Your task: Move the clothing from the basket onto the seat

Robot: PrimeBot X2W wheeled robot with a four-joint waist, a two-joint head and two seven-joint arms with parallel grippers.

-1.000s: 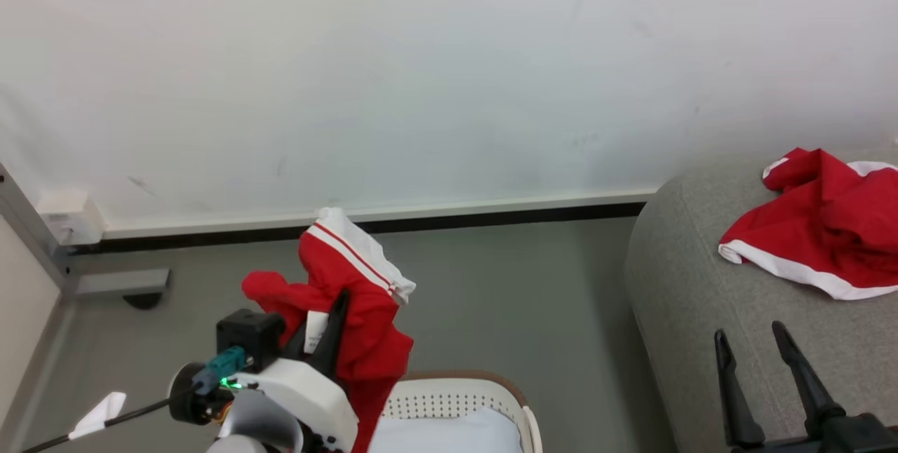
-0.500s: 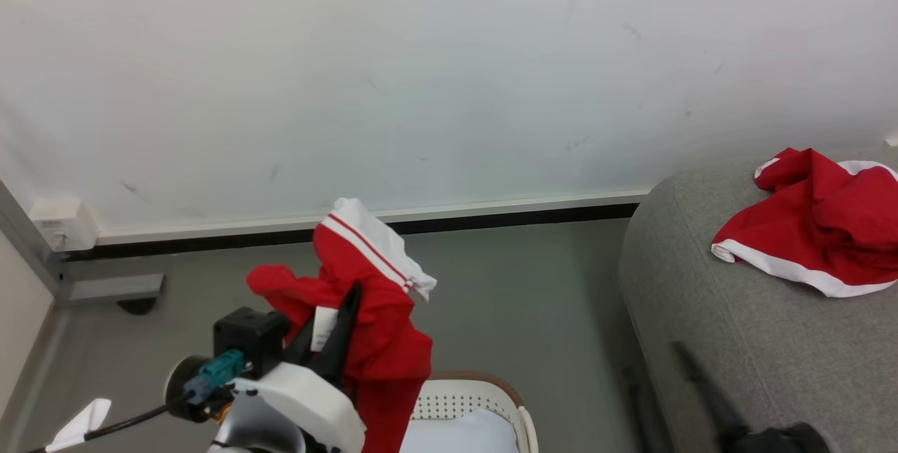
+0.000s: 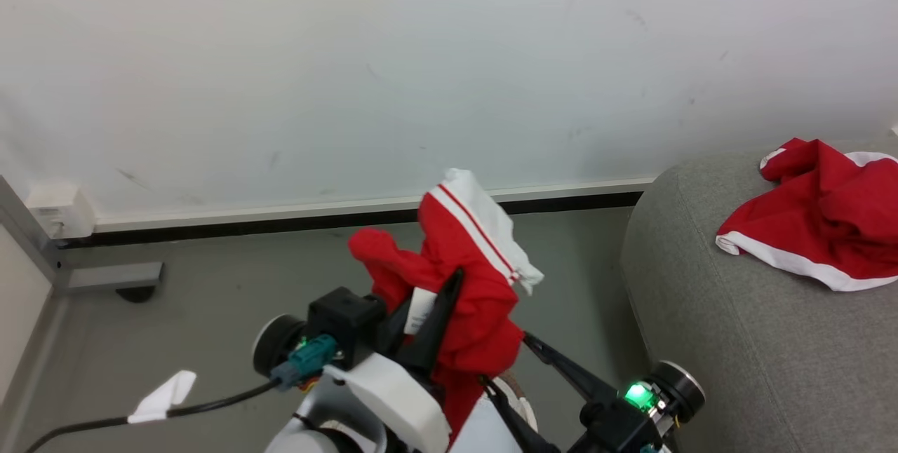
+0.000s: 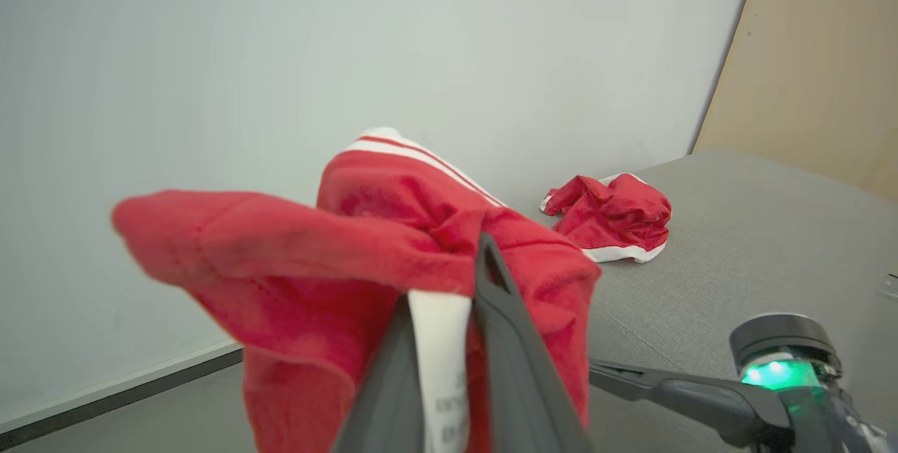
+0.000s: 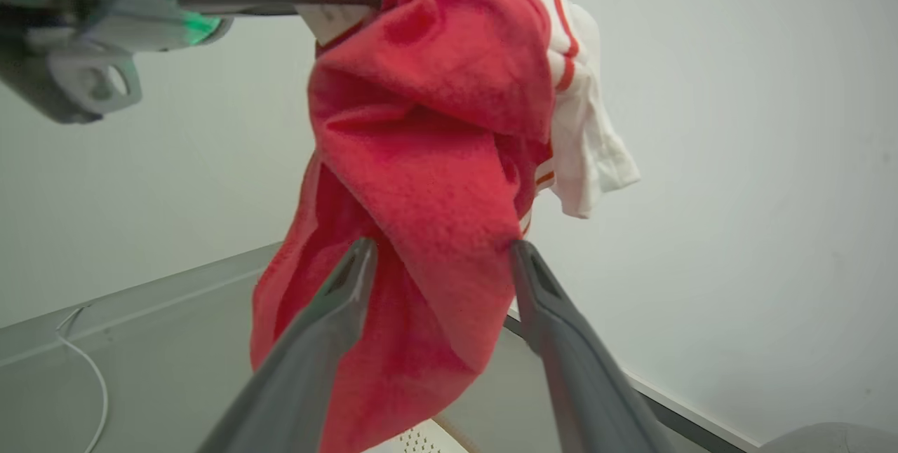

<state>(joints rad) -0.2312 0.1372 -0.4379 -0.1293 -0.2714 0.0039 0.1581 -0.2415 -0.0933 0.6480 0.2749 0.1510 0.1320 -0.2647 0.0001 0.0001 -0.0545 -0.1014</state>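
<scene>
Left fingers (image 3: 436, 320) clamp the red garment (image 3: 463, 242); open right fingers (image 5: 554, 327) flank its hanging part.

Basket (image 5: 421, 443) mostly hidden behind held garment (image 5: 435, 123); seat (image 3: 736, 341) cropped.

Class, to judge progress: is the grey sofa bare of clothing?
No, a red garment with a white hem band lies crumpled on the grey sofa.
</scene>
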